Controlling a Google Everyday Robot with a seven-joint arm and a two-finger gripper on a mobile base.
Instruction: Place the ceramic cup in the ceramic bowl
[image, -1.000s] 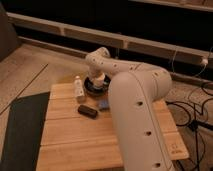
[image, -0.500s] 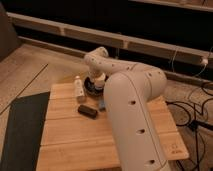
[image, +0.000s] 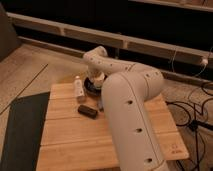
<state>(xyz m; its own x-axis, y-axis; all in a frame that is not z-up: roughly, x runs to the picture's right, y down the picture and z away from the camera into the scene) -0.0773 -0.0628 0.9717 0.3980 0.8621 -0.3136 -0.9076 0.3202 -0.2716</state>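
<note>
since half a second ago the gripper has stayed low over the ceramic bowl at the table's far edge, beside the white bottle. the black block lies nearer.

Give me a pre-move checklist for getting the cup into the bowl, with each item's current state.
1. Ceramic bowl located: ok, at the far edge of the wooden table, mostly hidden by the arm.
2. Tool positioned over the bowl: ok, it sits at the bowl.
3. Ceramic cup visible: not ok, hidden from this view.
4. Cup held or released: cannot tell.
5. White bottle clear of the bowl: ok, upright just left of it, though close.
6. Black block out of the way: ok, lying nearer the camera.
</note>
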